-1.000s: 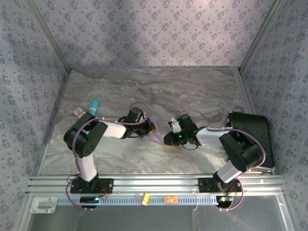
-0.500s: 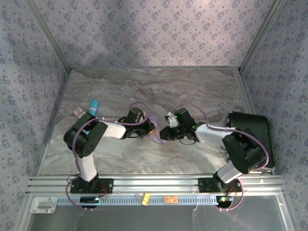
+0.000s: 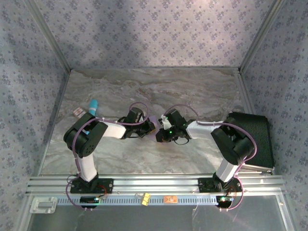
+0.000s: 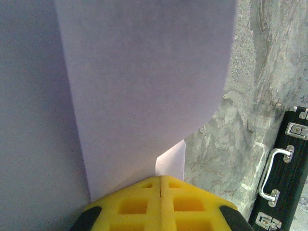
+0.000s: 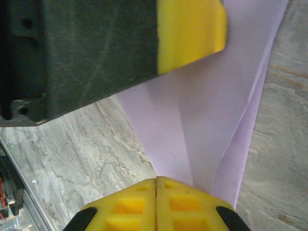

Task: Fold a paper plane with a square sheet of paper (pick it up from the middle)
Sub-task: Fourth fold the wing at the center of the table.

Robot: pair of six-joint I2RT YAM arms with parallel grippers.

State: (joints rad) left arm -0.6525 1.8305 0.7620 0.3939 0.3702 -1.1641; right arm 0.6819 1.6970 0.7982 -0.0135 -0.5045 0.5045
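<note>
Left of the black case, your right gripper is clamped on one end of the sheet of paper. Farther from the case, your left gripper is clenched on the other end, so the sheet spans between them. It shows lengthwise creases and loose layers and a pointed nose, so I judge it partway, with the wings left.

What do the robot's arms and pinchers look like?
The left arm and right arm have chunky black joints and white links, with thin purple cables looping along them. The left gripper and right gripper have yellow pads with square holes. A tiny green light glows by the right wrist.
</note>
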